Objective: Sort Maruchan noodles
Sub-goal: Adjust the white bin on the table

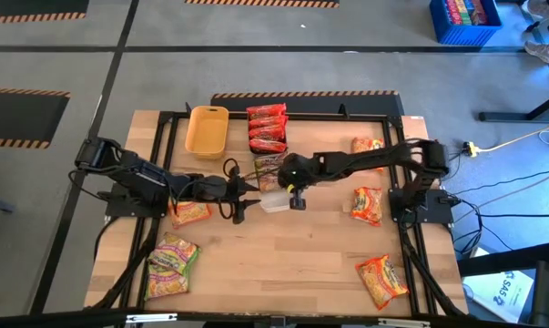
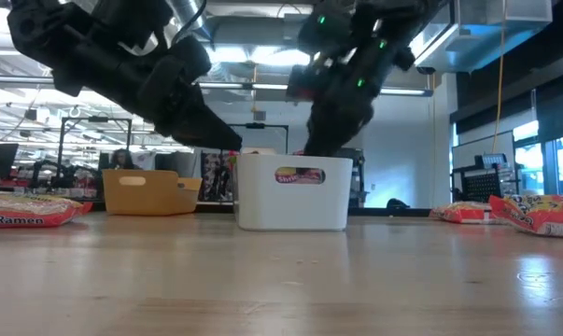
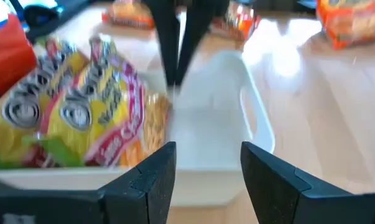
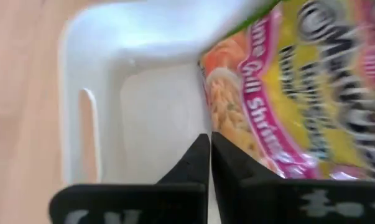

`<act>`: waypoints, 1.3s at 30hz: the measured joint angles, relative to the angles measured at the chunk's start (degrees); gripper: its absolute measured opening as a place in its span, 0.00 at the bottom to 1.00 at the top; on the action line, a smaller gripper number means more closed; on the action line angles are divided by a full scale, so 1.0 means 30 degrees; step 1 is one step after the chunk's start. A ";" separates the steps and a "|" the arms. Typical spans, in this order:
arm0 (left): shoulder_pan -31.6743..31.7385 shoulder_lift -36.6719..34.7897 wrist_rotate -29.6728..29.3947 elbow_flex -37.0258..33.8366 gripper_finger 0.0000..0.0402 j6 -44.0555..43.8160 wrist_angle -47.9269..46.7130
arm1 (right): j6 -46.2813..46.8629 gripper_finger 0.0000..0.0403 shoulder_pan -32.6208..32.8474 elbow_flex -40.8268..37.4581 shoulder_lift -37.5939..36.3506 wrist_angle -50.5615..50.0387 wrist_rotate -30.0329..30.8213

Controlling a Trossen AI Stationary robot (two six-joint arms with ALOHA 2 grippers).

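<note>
lime-shrimp noodle pkt leaning in white bin mid desk | right gripper shut, empty, tip down in bin | left gripper apart just outside bin wall | pkt prob light, crinkly, slick: pinch a sealed edge, brick inside likely snaps

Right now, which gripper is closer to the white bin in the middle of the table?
Right. The right gripper is shut and down inside the white bin, beside the lime chili shrimp packets. The left gripper is open at the bin's outer wall.
</note>
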 joint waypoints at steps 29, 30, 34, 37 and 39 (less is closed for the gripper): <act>0.1694 0.0554 -0.1166 0.0000 0.43 -0.1077 -0.2593 | 0.4238 0.00 0.0558 -0.7075 -0.3608 0.4389 0.1668; 0.1748 0.0554 -0.1161 0.0000 0.43 -0.1194 -0.2580 | 0.4287 0.00 0.0762 -0.7082 -0.3608 0.4408 0.1801; 0.1773 0.0554 -0.1183 0.0000 0.43 -0.1413 -0.2508 | 0.4407 0.00 0.1402 -0.7082 -0.3608 0.5017 0.2021; 0.1773 0.0554 -0.1280 -0.0007 0.43 -0.1376 -0.2186 | 0.4407 0.00 0.1690 -0.7083 -0.3608 0.5253 0.2036; 0.1773 0.0494 -0.1314 -0.0007 0.43 -0.1370 -0.2091 | 0.4484 0.00 0.1695 -0.7089 -0.3608 0.5270 0.2007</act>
